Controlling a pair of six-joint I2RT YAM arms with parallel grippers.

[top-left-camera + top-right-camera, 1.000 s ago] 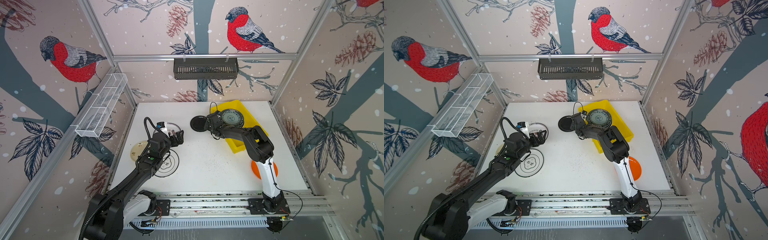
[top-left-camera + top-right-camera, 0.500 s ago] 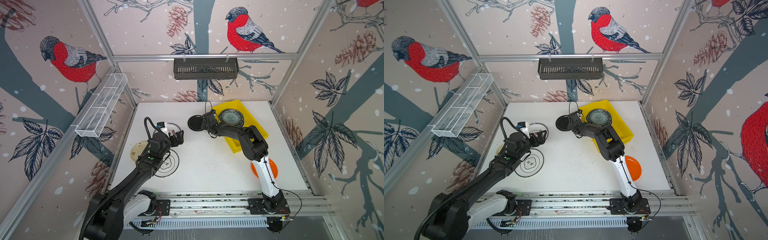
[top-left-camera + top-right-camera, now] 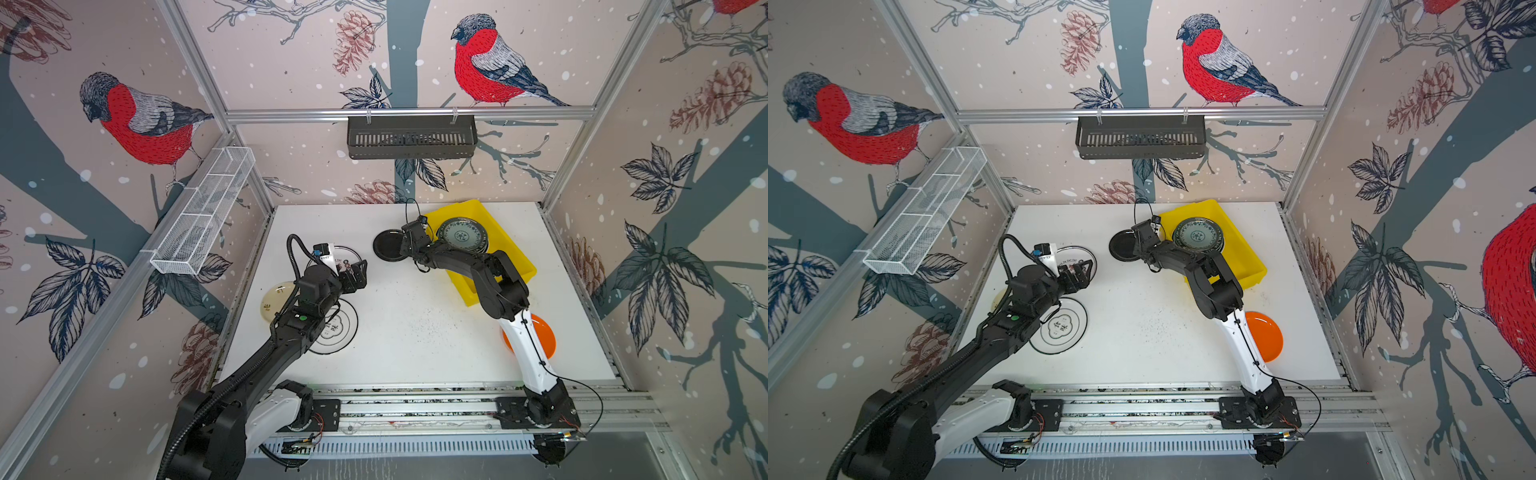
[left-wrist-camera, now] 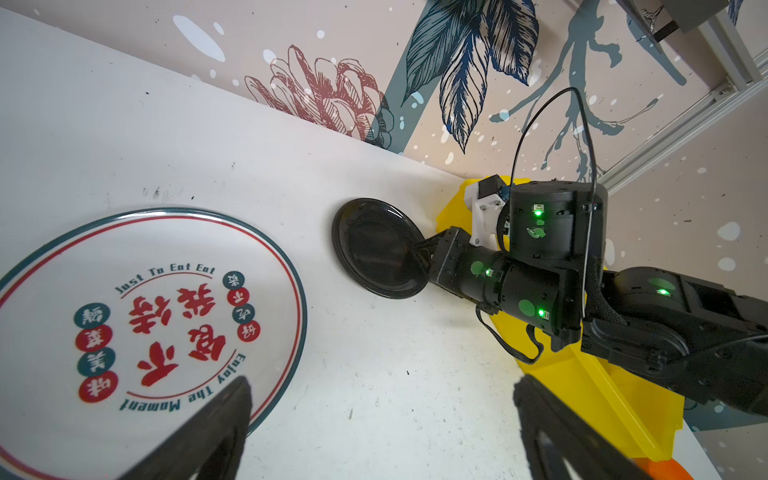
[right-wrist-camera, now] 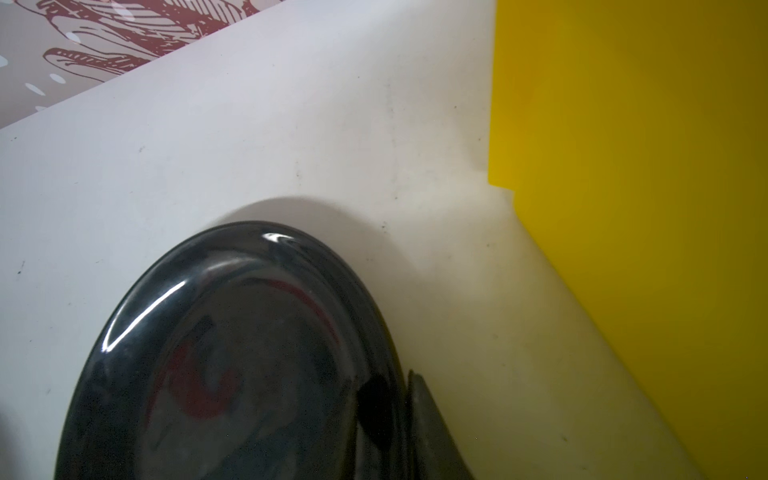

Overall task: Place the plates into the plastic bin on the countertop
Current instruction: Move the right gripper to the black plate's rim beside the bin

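**Item 1, glossy black round plate**: lies flat on the white speckled countertop, just outside the bright yellow shallow plastic bin, beside its left wall. Judged the plate in hand, being the loose one nearest the bin.

**Item 2, right gripper**: reaches across the middle, low and slanting down to the countertop, a pose judged suited to taking a thin rim edgewise.
- Jaws are narrow and set about the black plate's bin-side rim.
- The right wrist view shows one finger against the outside of that rim.
- Whether the jaws already pinch cannot be told, and the plate shows no lift.

**Item 3, teal-patterned round plate**: inside the yellow bin, at its far end. The near part that shows is bare, judged room enough for the black plate.

**Item 4, left gripper**: spread wide and holding nothing. It hovers by the edge of a white round plate with red and green lettering, judged to be waiting well apart from the other arm's work.

**Item 5, other plates on the countertop, outside the bin:**
- White round plate with a thin black rim, on the left and partly under the left arm.
- Cream round plate, also on the left and partly under the left arm.
- Orange round plate, front right and partly behind the right arm
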